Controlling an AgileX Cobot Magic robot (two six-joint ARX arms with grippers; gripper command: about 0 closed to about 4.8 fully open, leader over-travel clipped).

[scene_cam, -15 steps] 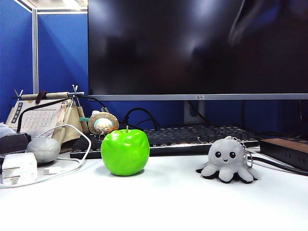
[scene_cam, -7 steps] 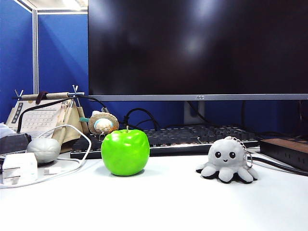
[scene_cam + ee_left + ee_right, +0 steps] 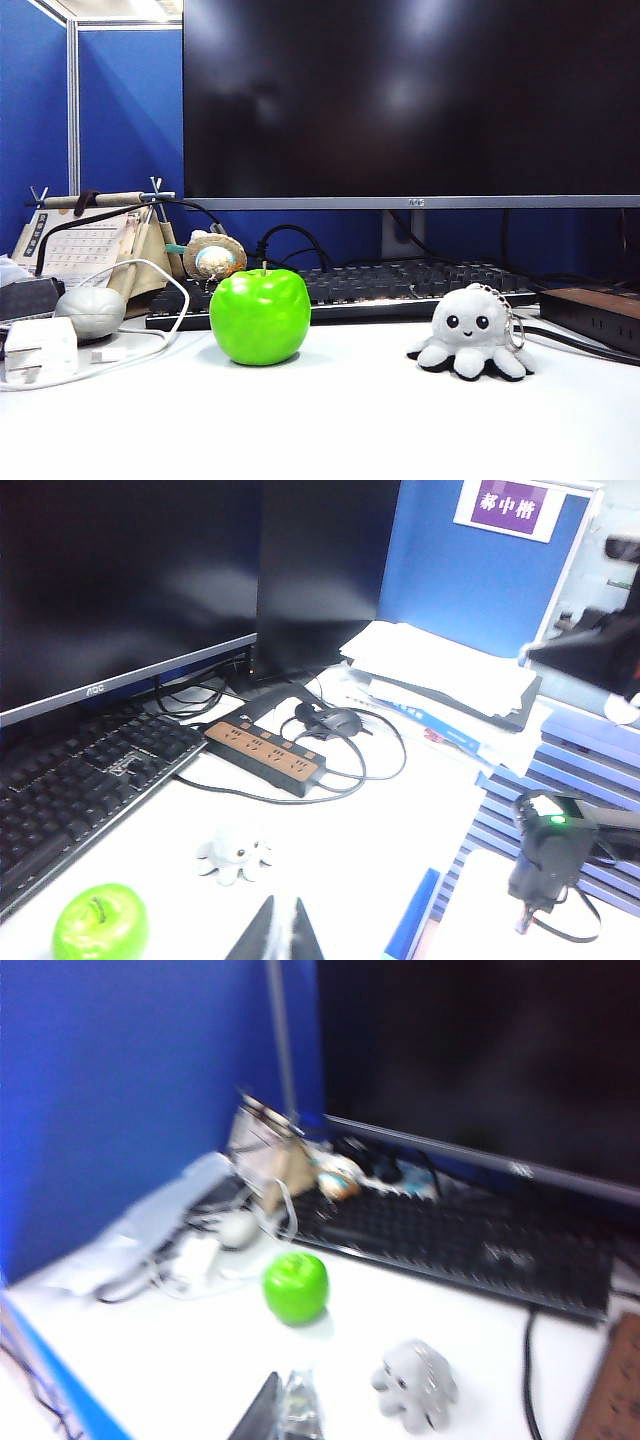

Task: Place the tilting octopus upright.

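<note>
Two grippers are near the cameras and well away from the work. The left gripper (image 3: 277,932) shows only as two dark finger tips pressed together at the edge of the left wrist view, and it holds nothing. The right gripper (image 3: 282,1407) is blurred in the right wrist view, but its jaws also look pressed together and empty. Neither gripper appears in the exterior view.

Farther out, on the white table top (image 3: 350,420), sits the small light-grey plush octopus with black eyes, a smile and a metal keyring (image 3: 470,333). It is toward the right of the exterior view, just in front of the black keyboard (image 3: 400,285) and well apart from the shiny green apple (image 3: 260,315). It seems to rest on its stubby tentacles, face forward, nearly upright, so I judge the task is close to done or done.

The toy looks light and soft. I think it will squash under the jaws and is not fragile, but it can roll or slide on the smooth table. The best hold is probably across the round head, from above, with a gentle pinch. The keyring may swing and pull it sideways.

Behind the keyboard stands the big dark monitor (image 3: 410,100).
</note>
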